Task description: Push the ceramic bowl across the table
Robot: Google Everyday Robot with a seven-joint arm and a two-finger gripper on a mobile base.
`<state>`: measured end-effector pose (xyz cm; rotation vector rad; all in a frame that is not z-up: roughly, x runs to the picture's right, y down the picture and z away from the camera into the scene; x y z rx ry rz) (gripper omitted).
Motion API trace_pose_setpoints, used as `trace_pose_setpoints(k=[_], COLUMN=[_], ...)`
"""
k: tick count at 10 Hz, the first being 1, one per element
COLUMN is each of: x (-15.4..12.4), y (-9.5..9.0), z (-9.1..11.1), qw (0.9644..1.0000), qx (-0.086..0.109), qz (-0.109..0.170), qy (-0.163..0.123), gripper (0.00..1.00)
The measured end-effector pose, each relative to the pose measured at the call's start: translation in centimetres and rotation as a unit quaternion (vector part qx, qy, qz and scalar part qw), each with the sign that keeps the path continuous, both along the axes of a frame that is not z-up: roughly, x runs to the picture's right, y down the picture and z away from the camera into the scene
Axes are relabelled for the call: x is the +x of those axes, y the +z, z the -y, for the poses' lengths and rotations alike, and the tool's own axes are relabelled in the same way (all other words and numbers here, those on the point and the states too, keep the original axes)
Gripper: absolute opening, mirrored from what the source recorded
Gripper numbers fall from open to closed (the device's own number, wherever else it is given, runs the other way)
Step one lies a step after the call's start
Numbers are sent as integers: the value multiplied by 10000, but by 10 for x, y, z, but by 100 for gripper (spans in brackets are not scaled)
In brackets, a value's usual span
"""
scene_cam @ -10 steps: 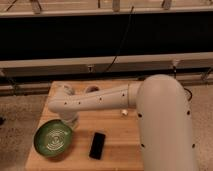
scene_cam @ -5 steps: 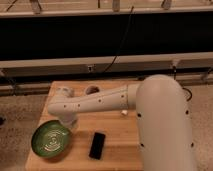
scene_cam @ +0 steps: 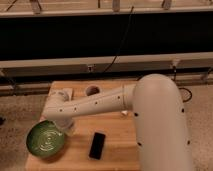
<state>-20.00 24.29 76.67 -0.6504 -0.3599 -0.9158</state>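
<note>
The green ceramic bowl with pale rings inside sits at the front left of the light-wood table, its left rim reaching past the table's left edge. My white arm reaches across the table from the right. Its gripper points down right beside the bowl's right rim, touching or nearly touching it. The gripper's end is partly hidden behind the wrist.
A black phone lies flat to the right of the bowl. A small cup with a dark inside and a white object stand near the table's far edge. A dark wall and cables run behind the table.
The bowl has slid a little to the left, toward the table's left edge. The gripper and forearm have moved left with it.
</note>
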Motion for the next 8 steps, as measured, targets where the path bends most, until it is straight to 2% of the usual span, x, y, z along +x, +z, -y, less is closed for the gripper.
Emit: trace_pose_setpoints(k=[4,8], x=[-21,-30], y=[-11,-18], z=[-10,-15], qw=[9992,9982], qx=[-16,-19], qz=[291,412], qy=[-290,-431], gripper=[2,2])
